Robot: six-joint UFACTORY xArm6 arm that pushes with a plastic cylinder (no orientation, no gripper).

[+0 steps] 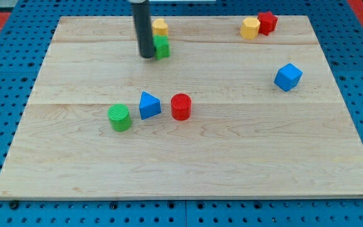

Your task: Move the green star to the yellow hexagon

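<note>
My tip (147, 56) rests on the wooden board (232, 157) near the view's top, left of centre, and I have no jaws to open or close, only this straight dark rod, which holds nothing and simply presses sideways. The green star (162, 47) sits touching the rod at its 3 o'clock, partly hidden behind it, so its outline is hard to make out. Right against the star at its 12 o'clock is a yellow block (160, 27), whose shape I cannot tell for sure from here. Well apart, toward 3 o'clock along the top edge of the board, stands the yellow hexagon (250, 28), with a red star (267, 22) touching it at about 2 o'clock. Below those 2, toward the view's right, a blue cube (288, 77) sits alone. In the middle of the board, at roughly 6 o'clock from my tip, 3 blocks form a loose row: a green cylinder (120, 118) on the view's left, a blue triangle (149, 105) just beside it at 2 o'clock, and a red cylinder (181, 106) just beside the triangle at 3 o'clock. The board lies on a blue perforated surface (5, 75). The green star is well apart from the yellow hexagon, with bare wood between them.
</note>
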